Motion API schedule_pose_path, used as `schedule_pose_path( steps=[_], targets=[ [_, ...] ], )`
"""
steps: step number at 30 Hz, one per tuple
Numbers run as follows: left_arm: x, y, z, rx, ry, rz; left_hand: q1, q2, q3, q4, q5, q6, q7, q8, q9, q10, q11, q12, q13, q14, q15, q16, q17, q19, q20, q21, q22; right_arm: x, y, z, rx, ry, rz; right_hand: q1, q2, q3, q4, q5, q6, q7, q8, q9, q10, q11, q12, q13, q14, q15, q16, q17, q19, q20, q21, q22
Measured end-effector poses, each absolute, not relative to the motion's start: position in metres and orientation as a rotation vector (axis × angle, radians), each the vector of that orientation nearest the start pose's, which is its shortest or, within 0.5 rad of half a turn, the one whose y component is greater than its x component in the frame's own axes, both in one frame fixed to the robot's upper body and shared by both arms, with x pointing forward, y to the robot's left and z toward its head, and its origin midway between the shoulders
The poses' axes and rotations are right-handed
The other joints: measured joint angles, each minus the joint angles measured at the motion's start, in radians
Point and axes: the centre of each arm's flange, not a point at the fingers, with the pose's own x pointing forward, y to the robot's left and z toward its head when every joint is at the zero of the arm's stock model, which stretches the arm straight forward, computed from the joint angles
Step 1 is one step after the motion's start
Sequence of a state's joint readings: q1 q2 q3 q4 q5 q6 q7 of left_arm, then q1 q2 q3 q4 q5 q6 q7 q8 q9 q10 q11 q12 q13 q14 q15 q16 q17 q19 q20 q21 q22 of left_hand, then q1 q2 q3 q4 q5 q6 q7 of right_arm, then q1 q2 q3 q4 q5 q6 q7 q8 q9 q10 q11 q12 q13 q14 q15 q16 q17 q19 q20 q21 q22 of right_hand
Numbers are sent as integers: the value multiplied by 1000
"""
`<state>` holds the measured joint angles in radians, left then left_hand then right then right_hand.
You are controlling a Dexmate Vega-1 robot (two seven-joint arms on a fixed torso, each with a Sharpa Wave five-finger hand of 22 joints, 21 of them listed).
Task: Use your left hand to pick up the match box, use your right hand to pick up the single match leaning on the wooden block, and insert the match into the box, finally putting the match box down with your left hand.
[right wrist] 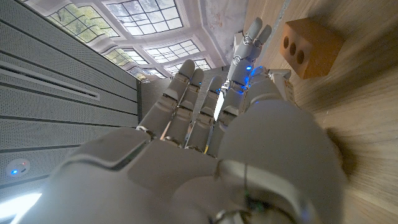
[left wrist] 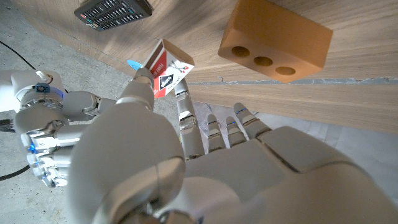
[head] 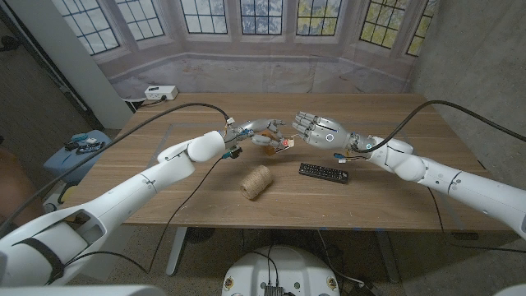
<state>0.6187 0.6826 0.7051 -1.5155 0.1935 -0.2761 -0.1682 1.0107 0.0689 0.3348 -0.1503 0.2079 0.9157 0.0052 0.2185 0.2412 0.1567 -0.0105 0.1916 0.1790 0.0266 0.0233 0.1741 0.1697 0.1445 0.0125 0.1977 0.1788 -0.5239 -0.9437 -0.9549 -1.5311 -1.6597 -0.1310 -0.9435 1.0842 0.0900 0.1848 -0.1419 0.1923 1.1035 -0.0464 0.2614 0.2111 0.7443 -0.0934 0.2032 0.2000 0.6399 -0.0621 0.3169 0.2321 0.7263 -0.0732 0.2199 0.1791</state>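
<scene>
Red-and-white match box (head: 283, 144) held off the table at upper centre of the head view, pinched in left hand (head: 256, 130). Right hand (head: 316, 127) just beside it, fingers extended; cannot tell whether it holds the match. Wooden block (left wrist: 275, 38), remote (head: 323, 173) and twine spool (head: 256, 182) on table (head: 386, 197).

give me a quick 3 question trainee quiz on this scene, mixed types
1. True or false: the left robot hand holds the match box above the table.
2. Which lies nearest the table's front edge? A) twine roll B) remote control C) wooden block
3. Fill in: the wooden block has ___ round holes in one face.

Key: 1 true; 2 A; 3 three
</scene>
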Motion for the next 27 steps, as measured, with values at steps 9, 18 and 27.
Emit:
schedule_pose_path(
  steps=[9,18,27],
  targets=[
    [613,148,14,1149,-779,-524,0,0,0,0,0,-3,-3,0,-1,0,0,0,0,0,0,0,0,0,0,0,0,559,-206,3,-2280,-1920,-475,0,0,0,0,0,0,0,-7,0,0,0,0,0,0,0,0,0,0,0,0,0],
    [614,147,13,1147,-775,-527,0,0,0,0,0,-3,-3,0,-1,0,0,0,0,0,0,0,0,0,0,0,0,560,-208,8,-2306,-1919,-472,0,0,0,0,0,0,0,-7,0,0,0,0,0,0,0,0,0,0,0,0,0],
    [616,145,13,1144,-776,-532,0,0,-4,-4,0,-3,-3,0,-1,0,0,0,0,0,0,0,0,0,0,0,0,558,-207,13,-2330,-1946,-468,0,0,0,0,0,-4,-4,-7,0,0,0,0,0,0,0,0,0,0,0,0,0]
  ],
)
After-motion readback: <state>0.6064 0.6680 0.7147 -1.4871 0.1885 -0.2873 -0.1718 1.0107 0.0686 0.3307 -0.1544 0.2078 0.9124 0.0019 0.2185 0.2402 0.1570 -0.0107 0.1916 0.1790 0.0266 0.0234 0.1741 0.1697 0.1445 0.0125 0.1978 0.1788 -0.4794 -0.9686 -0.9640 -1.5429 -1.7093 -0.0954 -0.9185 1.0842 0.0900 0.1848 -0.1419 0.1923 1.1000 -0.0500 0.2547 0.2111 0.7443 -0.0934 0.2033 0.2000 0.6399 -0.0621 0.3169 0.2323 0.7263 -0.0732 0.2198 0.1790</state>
